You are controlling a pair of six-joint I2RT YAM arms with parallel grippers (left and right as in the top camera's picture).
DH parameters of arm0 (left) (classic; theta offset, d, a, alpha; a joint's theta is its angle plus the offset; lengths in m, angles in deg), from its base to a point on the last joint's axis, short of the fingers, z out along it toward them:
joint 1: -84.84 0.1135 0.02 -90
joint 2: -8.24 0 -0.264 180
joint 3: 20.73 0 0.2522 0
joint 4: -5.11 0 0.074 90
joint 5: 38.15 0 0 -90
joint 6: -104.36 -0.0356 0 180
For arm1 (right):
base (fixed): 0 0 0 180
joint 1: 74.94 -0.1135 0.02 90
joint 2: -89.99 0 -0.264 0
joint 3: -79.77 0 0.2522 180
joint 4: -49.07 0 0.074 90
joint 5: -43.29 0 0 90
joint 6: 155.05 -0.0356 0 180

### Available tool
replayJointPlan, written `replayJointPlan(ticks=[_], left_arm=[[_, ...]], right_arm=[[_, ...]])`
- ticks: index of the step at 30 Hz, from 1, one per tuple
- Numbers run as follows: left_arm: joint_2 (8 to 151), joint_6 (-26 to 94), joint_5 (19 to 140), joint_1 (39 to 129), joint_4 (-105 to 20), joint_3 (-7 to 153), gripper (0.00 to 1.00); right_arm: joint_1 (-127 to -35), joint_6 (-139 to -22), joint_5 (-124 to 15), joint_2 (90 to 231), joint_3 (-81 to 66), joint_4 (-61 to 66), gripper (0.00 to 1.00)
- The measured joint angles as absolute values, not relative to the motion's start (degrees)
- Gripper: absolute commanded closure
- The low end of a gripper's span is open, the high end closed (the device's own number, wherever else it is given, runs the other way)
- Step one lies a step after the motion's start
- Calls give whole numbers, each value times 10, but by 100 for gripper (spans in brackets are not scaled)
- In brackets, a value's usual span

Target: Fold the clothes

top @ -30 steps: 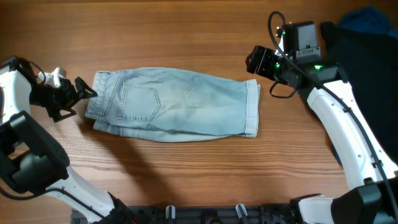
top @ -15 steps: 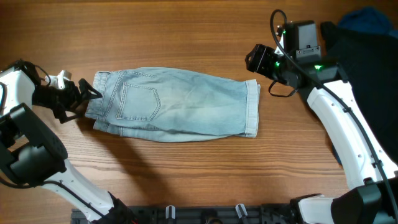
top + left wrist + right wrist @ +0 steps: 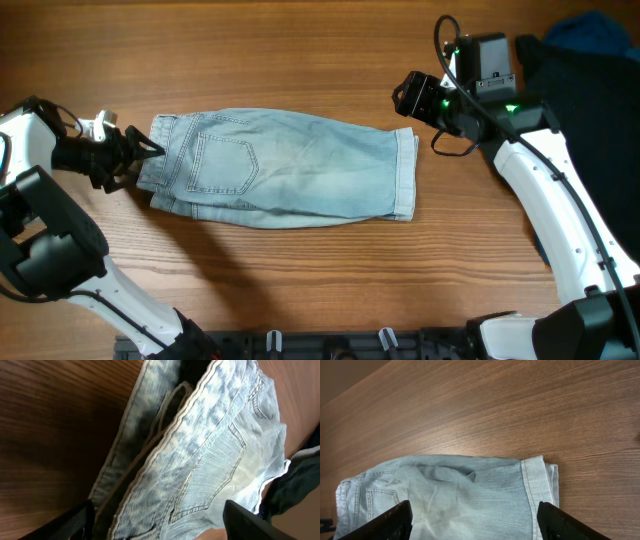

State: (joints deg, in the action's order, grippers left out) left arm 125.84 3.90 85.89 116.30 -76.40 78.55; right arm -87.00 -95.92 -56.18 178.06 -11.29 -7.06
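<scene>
The clothes (image 3: 290,175) are light-blue denim shorts lying flat in the middle of the table, waistband to the left and cuffed hem (image 3: 405,170) to the right. My left gripper (image 3: 143,163) is at the waistband edge, open, one finger on each side of the layered waistband (image 3: 165,445); its fingers (image 3: 255,522) are not pressed onto the cloth. Just up and right of the hem, my right gripper (image 3: 403,97) hovers open and clear of the denim (image 3: 465,490). Between its fingers (image 3: 390,520) the wrist view shows only the shorts below.
A black garment (image 3: 585,60) with a blue cloth (image 3: 590,25) on it lies at the table's far right, behind the right arm. Bare wooden table (image 3: 300,50) surrounds the shorts.
My left gripper has slid right up to the waistband, and its jaws have narrowed a little. The right gripper has barely moved.
</scene>
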Motion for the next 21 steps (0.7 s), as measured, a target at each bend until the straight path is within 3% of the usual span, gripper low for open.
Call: replayJointPlan(ticks=[4,8,14,21], left_arm=[[1258,39,858,1163,-770,785,20],[1258,39,854,1163,-772,784,29],[1258,42,850,1163,-789,778,32],[1258,43,847,1163,-796,773,50]], right_arm=[[-870,-959,-562,1781,-113,-71,20],[-870,-959,-562,1781,-113,-70,20],[-870,-959,-562,1781,-113,-70,20],[-870,-959,-562,1781,-113,-70,20]])
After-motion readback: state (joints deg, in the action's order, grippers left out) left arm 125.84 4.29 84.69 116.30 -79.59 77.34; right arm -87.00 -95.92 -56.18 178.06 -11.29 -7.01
